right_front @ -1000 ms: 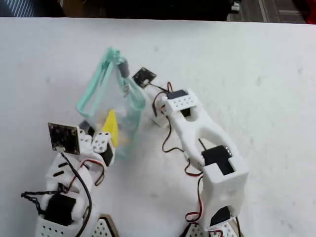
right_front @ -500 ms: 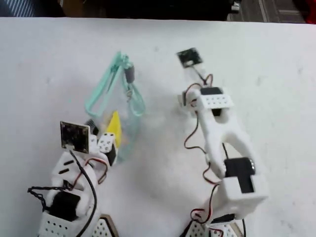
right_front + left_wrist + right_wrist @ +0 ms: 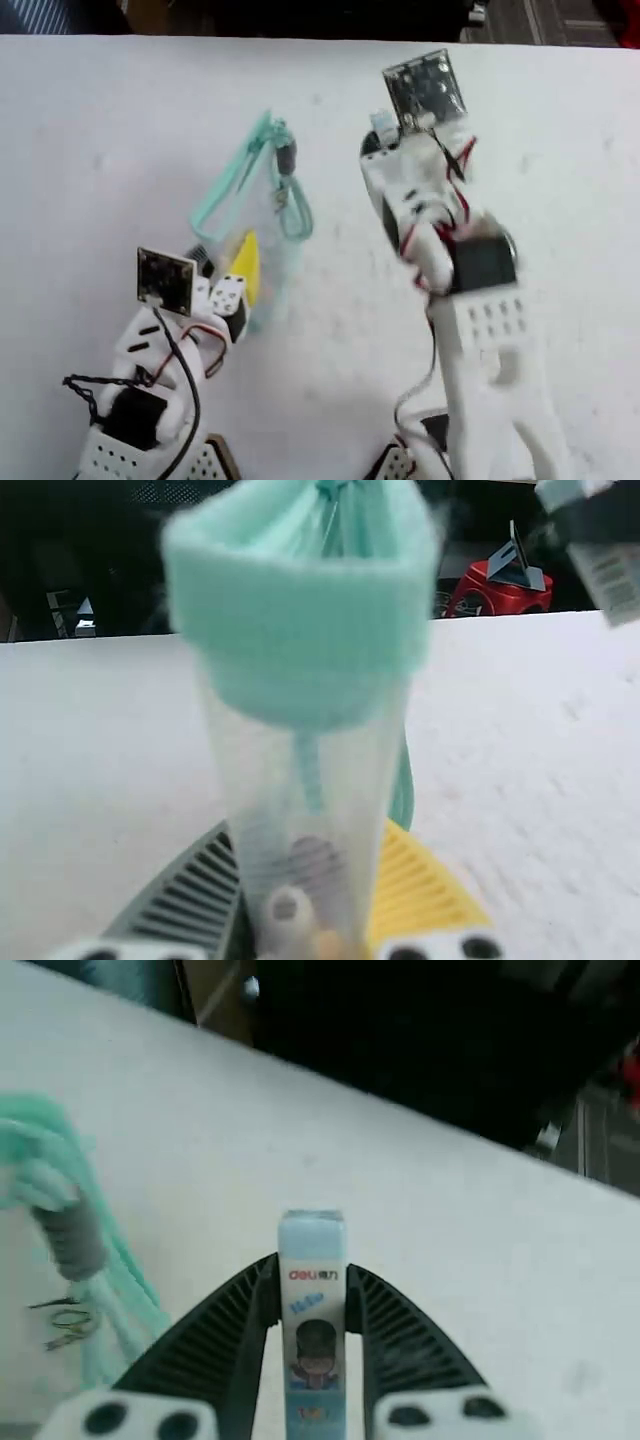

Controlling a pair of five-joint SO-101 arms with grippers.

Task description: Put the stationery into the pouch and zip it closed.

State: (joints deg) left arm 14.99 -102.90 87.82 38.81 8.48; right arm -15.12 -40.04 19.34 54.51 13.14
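Right gripper (image 3: pixel 312 1265) lifted — clamping eraser (image 3: pixel 315 1350), left gripper (image 3: pixel 305 860) pinching pouch (image 3: pixel 300 630), white table (image 3: pixel 100 120), dark room (image 3: pixel 450 1040)

High camera: steeply down on your white table (image 3: pixel 120 110), arm bases nearest. Left wrist camera tight against the clear, mint-trimmed plastic pouch (image 3: pixel 300 650). Right wrist camera low, past a pale-blue boxed eraser (image 3: pixel 313 1330) toward the far edge, same pouch (image 3: pixel 40 1160) farther off.

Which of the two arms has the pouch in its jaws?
The left arm: its jaws clamp one end of the clear, mint-trimmed pouch. The right arm grips a small blue-and-white stationery item instead.
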